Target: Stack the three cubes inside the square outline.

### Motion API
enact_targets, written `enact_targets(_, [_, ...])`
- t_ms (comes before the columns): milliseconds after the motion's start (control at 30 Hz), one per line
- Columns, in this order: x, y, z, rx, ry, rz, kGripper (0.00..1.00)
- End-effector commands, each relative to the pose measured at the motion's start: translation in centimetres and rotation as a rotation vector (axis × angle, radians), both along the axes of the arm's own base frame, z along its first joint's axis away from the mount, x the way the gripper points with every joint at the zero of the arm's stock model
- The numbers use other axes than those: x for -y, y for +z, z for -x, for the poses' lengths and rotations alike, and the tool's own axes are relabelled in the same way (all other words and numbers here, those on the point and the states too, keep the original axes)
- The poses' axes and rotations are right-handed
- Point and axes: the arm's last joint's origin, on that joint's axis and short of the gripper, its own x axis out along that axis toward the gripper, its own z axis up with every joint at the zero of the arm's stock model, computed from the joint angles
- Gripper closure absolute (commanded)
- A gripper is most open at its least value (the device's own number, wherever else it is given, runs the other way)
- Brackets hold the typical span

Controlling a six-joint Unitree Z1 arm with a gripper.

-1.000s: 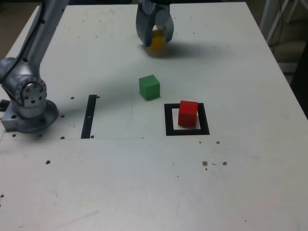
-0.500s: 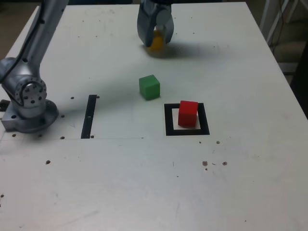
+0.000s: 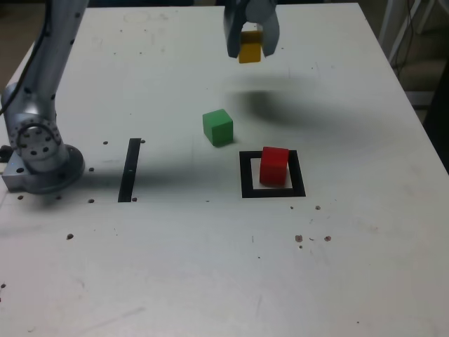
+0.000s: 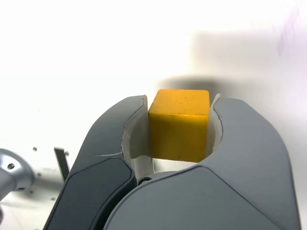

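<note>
My gripper is shut on the yellow cube and holds it in the air above the far part of the table, its shadow lying below on the surface. The wrist view shows the yellow cube clamped between the two grey fingers. The red cube stands inside the square outline, a black border around a pale centre. The green cube sits on the table between the gripper and the outline, toward the exterior view's left of the outline.
The arm's grey base stands at the exterior view's left. A narrow black strip lies beside it. The white table carries small dark specks near the front. The table's right edge drops off to floor and clutter.
The gripper closed on the yellow cube, lifted it off the table and carried it toward the exterior view's right. Red and green cubes stayed put.
</note>
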Motion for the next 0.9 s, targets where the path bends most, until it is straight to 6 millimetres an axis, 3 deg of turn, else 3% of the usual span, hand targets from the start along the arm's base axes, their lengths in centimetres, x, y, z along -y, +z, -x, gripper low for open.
enact_targets(0, [1.8, 0.6, 0.0, 0.003, -0.029, -0.005, 0.74])
enact_targets(200, [8.3, 1.6, 0.3, 0.011, -0.099, -0.018, 0.74])
enact_targets(367, [12.3, 1.2, 1.1, 0.003, -0.108, -0.005, 0.74])
enact_targets(867, [19.5, -0.1, 1.1, 0.022, -0.139, 0.042, 0.74])
